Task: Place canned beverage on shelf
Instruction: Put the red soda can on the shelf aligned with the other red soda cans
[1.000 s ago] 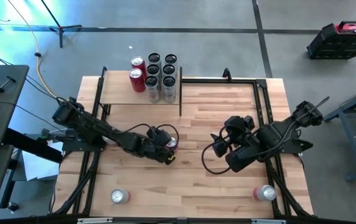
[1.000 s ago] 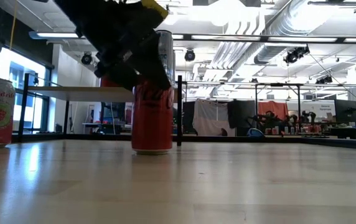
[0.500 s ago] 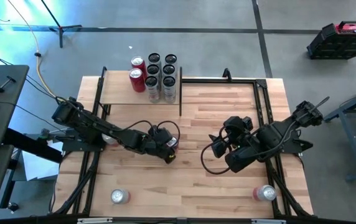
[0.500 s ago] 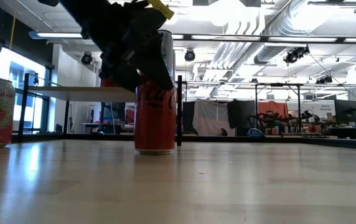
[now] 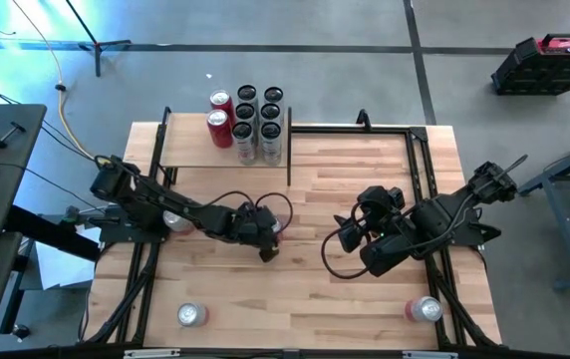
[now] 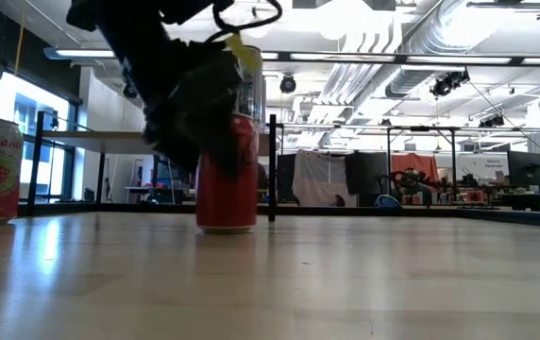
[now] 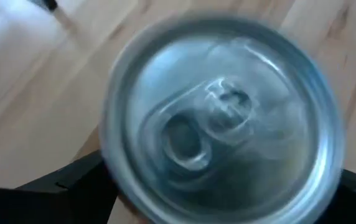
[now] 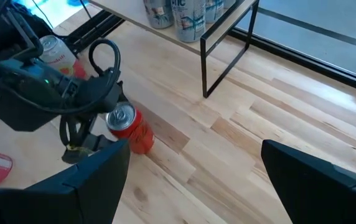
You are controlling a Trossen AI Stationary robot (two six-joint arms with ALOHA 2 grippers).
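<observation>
Starting at the left side of the table, the left gripper [image 5: 265, 231] reaches in from the left edge to the red can [image 5: 274, 226] that stands near the table's middle. In the low view the can [image 6: 227, 179] sits upright with its base on the wood, so its long axis is vertical and its lid faces up. In the left wrist view the lid [image 7: 218, 121] fills the frame from directly above, with dark fingers [image 7: 72, 186] at either side of it. The fingers sit around the can's upper body; whether they have closed firmly on it cannot be told.

The shelf [image 5: 190, 150] lies toward the far left corner, back from the can. Its right end already carries a block of upright cans [image 5: 248, 120]; the left part of the board is bare.

The right gripper [image 5: 357, 237] waits further right, well apart from the can, with its fingers spread wide and empty. The left arm is by far the nearer to the can.
</observation>
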